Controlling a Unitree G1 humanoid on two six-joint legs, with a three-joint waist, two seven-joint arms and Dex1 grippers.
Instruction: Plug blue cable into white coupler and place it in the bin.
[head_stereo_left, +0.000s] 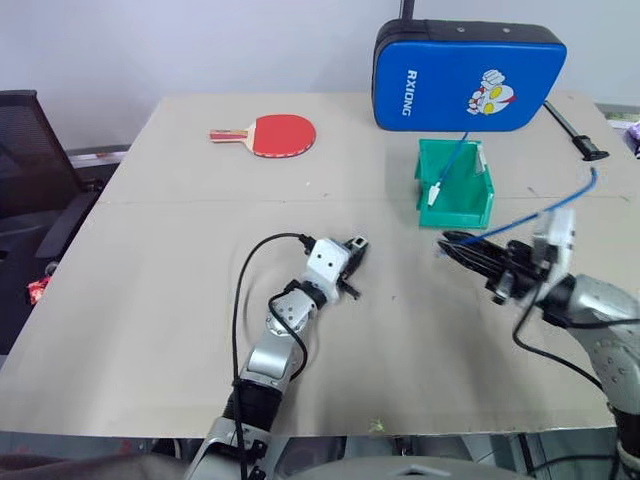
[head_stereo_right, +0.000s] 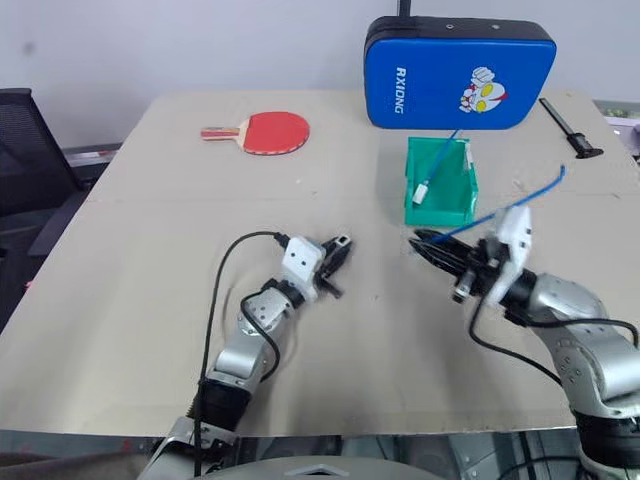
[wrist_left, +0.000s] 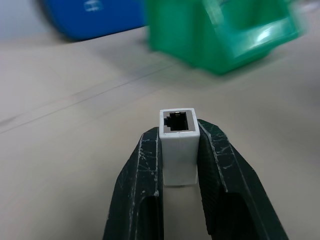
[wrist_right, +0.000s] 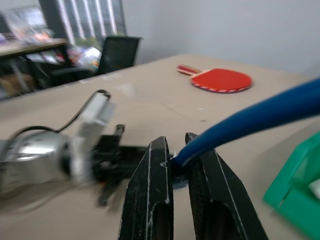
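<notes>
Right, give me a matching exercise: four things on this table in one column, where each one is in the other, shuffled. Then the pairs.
Things:
1. white coupler
2. blue cable
3. table tennis paddle
4. second blue cable

Places:
A. lying in the green bin
B. clamped in the left end effector
C. flat on the table's far left part
D. gripped by the right end effector

Pairs: 1-B, 2-D, 3-C, 4-A

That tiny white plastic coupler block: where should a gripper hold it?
By its two flat side walls, toward the rear, as the left gripper holds the tiny white plastic coupler block now. Its boxy shape gives parallel faces, and that keeps the dark socket opening clear, probably best for plugging.
</notes>
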